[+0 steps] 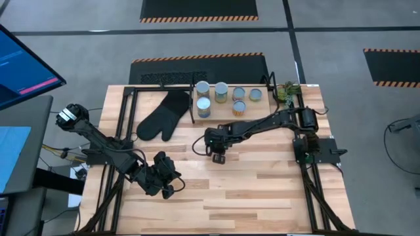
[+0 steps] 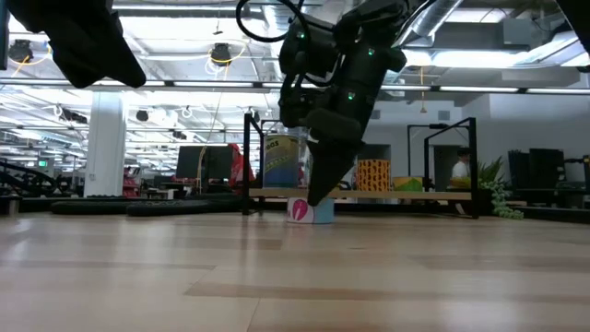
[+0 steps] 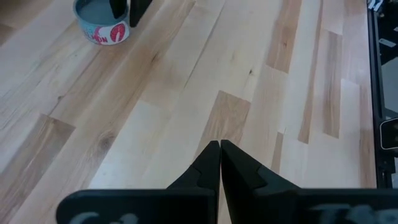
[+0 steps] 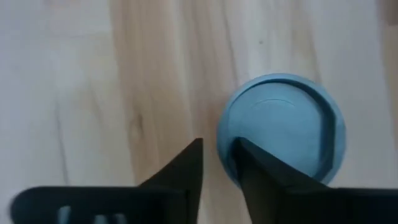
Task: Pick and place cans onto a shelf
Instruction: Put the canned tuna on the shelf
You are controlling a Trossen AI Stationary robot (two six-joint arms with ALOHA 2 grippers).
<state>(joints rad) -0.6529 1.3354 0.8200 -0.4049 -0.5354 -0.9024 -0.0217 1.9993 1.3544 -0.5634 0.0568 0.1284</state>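
I judge the low blue-topped can [image 4: 283,127], on the tabletop in front of the shelf [image 1: 226,110], rigid, light, slick-sided; my right gripper [image 4: 219,163], jaws nearly closed and empty, already straddles its rim.

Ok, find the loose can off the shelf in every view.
High view: not seen, hidden under the right gripper, near the middle.
Low view: the can stands at centre, below that gripper.
Left wrist view: top left corner.
Right wrist view: right of centre, seen from above.
Shared landmark: the right gripper, right at the can in every view.
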